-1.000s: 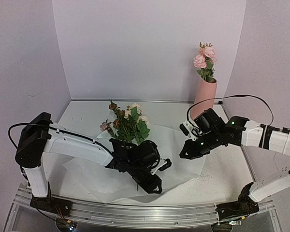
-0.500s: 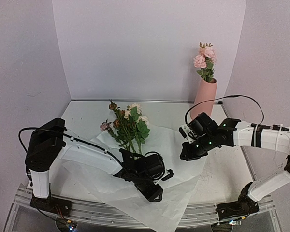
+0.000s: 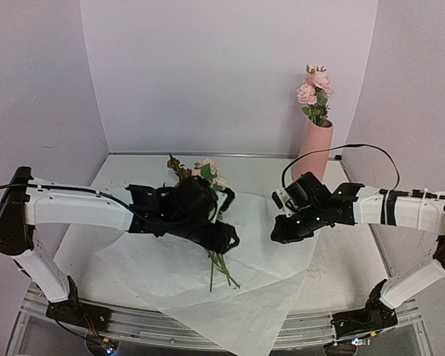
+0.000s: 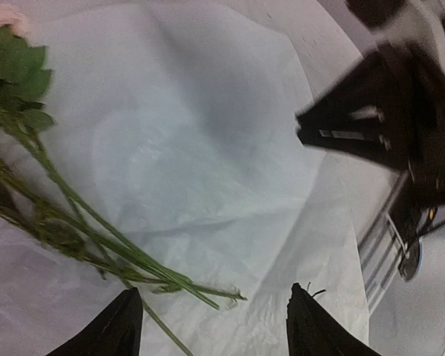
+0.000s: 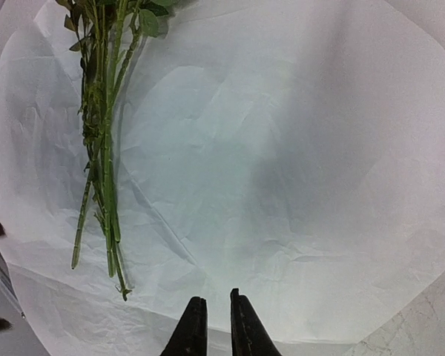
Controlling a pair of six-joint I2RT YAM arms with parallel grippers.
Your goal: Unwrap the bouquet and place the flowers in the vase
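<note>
Left pincer (image 4: 211,326) wide, empty above flowers (image 4: 81,230).

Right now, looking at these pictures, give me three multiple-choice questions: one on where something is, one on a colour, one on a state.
1. Where do the flowers lie?
A. in the vase
B. on the spread white paper
C. on the bare table beside the paper

2. What colour is the vase?
A. pink
B. blue
C. white

3. How do the left gripper's jaws stand?
A. clamped on the stems
B. apart, holding nothing
C. closed on the paper

Answers:
1 B: both wrist views show the green stems resting on the white paper.
2 A: the top view shows a tall pink vase at the back right, already holding two brighter pink roses.
3 B: the left wrist view shows the jaws wide apart, with only paper and stem ends visible past the gap.
</note>
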